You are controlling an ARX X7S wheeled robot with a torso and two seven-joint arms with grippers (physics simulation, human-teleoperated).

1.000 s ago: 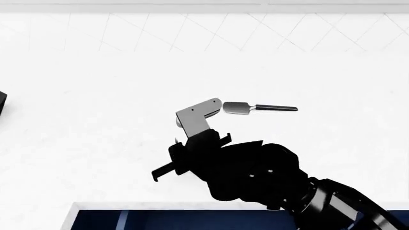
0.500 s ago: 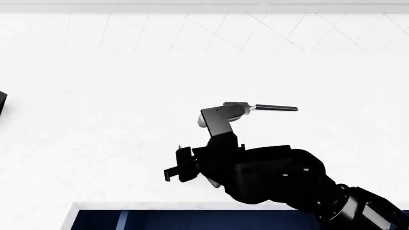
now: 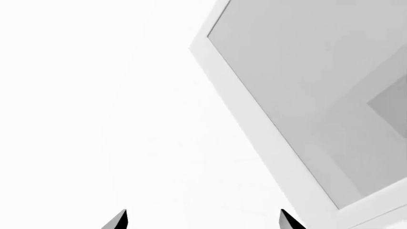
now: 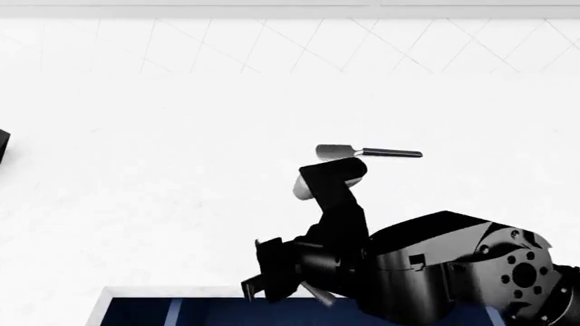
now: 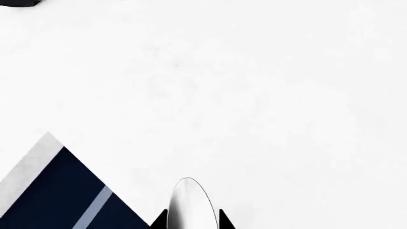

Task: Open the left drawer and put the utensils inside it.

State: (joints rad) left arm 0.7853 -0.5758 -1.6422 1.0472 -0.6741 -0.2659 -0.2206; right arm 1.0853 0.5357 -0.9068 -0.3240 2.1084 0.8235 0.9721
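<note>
Through my left wrist camera I count two dark fingertips (image 3: 118,221) of my left gripper (image 3: 202,223). They stand wide apart with only bare white surface between them, so that hand has hold of nothing. Beyond them is one grey panel (image 3: 305,90) set in a white frame. No utensil and no drawer shows in this view.

From the head camera I see one arm, my right, reaching forward over the white counter (image 4: 163,170). My right gripper (image 4: 328,178) points to the left, and a pale bit of the spoon (image 4: 303,191) peeks out low down by the drawer's edge. One spatula (image 4: 367,152) lies flat on the counter just past my wrist, grey blade to the left and black handle pointing off to the right. My fingers are well away from the blade. At the near edge, below my arm, the left drawer (image 4: 217,314) stands open, its one blue box showing with a paler stripe on its floor. One dark object (image 4: 3,146) is cut off at the far left of the counter.

In the right wrist view I count two dark fingertips (image 5: 160,221) drawn in close on either side of the spoon's pale oval bowl, so this hand is clamped on the spoon. Its handle is hidden from me. One corner of the open drawer, navy inside with a white rim, sits off to one side of my fingers. The spoon hangs over white counter, not over the drawer.
</note>
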